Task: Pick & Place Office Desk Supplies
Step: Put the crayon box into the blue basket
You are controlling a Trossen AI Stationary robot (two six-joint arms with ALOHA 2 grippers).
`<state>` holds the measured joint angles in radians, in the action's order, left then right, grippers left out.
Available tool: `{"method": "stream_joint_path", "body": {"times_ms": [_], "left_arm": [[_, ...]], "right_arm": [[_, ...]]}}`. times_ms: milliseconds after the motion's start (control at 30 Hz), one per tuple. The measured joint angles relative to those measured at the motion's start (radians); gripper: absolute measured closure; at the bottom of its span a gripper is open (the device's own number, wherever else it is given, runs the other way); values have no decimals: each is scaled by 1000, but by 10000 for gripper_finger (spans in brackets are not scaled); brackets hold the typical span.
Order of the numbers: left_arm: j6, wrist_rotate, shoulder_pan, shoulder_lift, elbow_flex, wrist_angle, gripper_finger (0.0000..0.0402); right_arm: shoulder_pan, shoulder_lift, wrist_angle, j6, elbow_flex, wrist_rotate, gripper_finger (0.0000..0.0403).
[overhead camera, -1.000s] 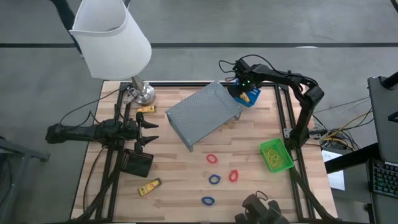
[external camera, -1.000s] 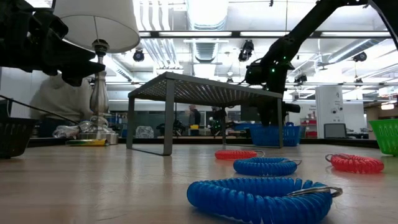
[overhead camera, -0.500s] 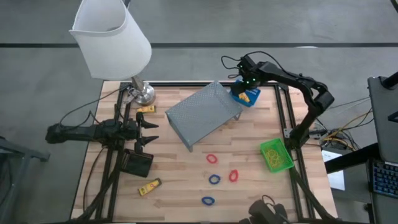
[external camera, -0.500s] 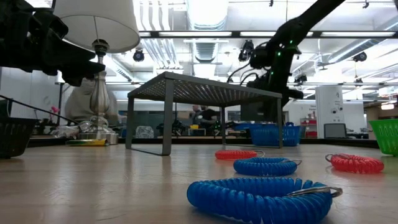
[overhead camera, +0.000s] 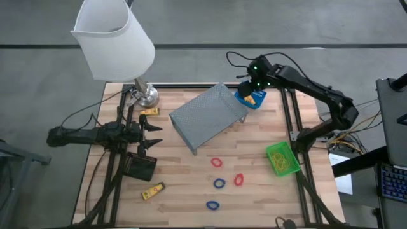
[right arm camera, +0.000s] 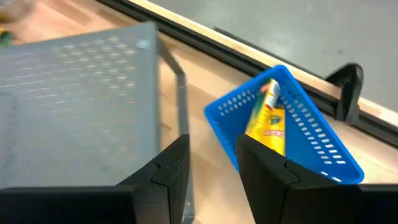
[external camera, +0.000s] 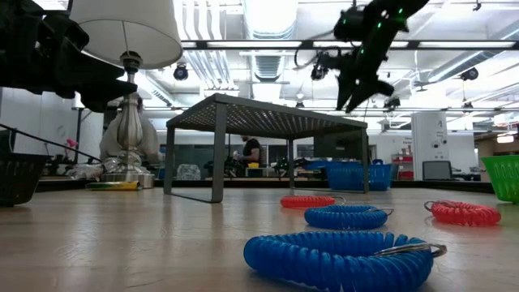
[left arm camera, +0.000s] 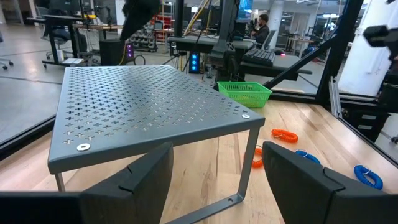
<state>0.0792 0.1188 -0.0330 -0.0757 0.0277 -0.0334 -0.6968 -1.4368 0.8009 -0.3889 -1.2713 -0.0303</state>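
My right gripper (overhead camera: 250,79) hangs open above the blue bin (right arm camera: 286,124) at the table's far right, with nothing between its fingers. A yellow oblong piece (right arm camera: 268,121) lies inside that bin, leaning on a wall. Two more yellow pieces (overhead camera: 152,191) (overhead camera: 149,111) lie on the table's left side. Red loops (overhead camera: 217,162) (overhead camera: 238,180) and blue loops (overhead camera: 219,184) (overhead camera: 212,205) lie flat near the front middle. The black bin (overhead camera: 140,166) stands at the left, the green bin (overhead camera: 282,158) at the right. My left gripper (overhead camera: 152,133) waits open at the left, pointing level at the shelf.
A grey perforated metal shelf (overhead camera: 208,116) stands on its legs in the table's middle, next to the blue bin. A white-shaded lamp (overhead camera: 114,41) with a metal base (overhead camera: 146,95) stands at the far left corner. Black frame rails run along both sides.
My right gripper has risen well clear of the blue bin and drawn back a little toward the table's far right corner. The yellow piece stays in the bin.
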Motion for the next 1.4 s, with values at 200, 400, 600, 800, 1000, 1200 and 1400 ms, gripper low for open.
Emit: {"method": "stream_joint_path", "body": {"times_ms": [200,400,600,800,1000,1200,1400], "left_arm": [[0,0,0,0,0,0,148],[0,0,0,0,0,0,148],[0,0,0,0,0,0,148],[0,0,0,0,0,0,149],[0,0,0,0,0,0,149],[0,0,0,0,0,0,149],[0,0,0,0,0,0,149]], "right_arm": [[103,76,-19,0,13,-103,273],[252,118,-74,0,54,-256,273],[401,137,-98,-4,96,-336,273],[561,179,-301,-123,234,-577,285],[693,321,-526,-63,441,-652,291],[719,526,-731,115,640,-607,274],[719,672,-871,323,762,-488,263]]}}
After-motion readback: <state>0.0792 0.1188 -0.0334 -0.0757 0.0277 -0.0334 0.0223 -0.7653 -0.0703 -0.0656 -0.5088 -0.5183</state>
